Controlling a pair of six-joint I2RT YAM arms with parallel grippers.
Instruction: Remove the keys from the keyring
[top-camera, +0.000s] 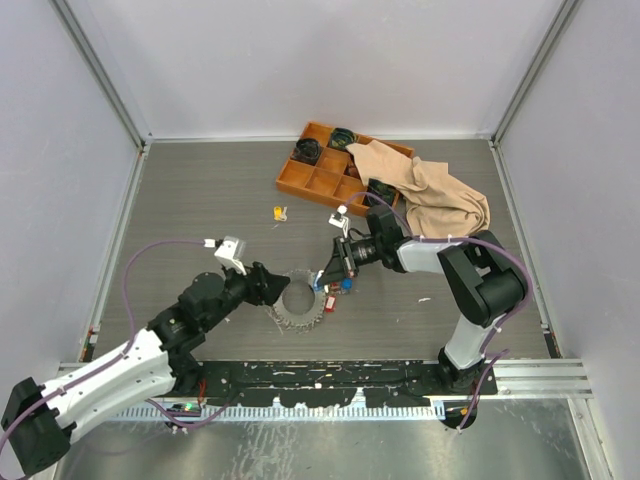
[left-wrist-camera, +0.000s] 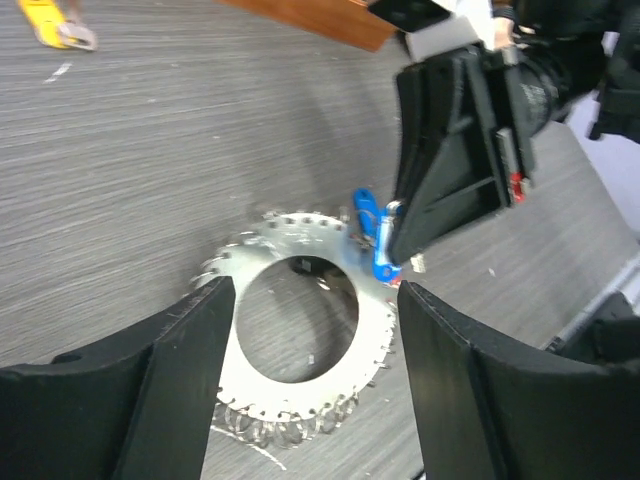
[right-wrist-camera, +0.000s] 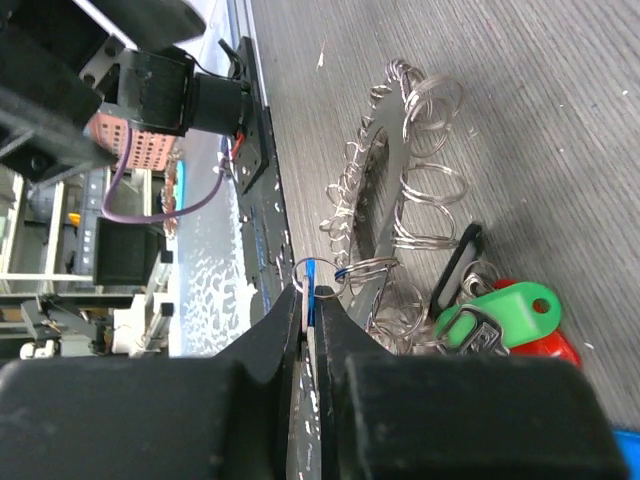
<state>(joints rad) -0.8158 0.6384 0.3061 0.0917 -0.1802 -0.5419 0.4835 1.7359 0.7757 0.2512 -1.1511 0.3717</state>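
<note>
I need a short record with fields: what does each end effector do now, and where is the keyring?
left end effector: open, fingers either side of the keyring
right end effector: shut on the blue key at the keyring's edge
keyring: on the table
other keys: green and red caps, beside the keyring
</note>
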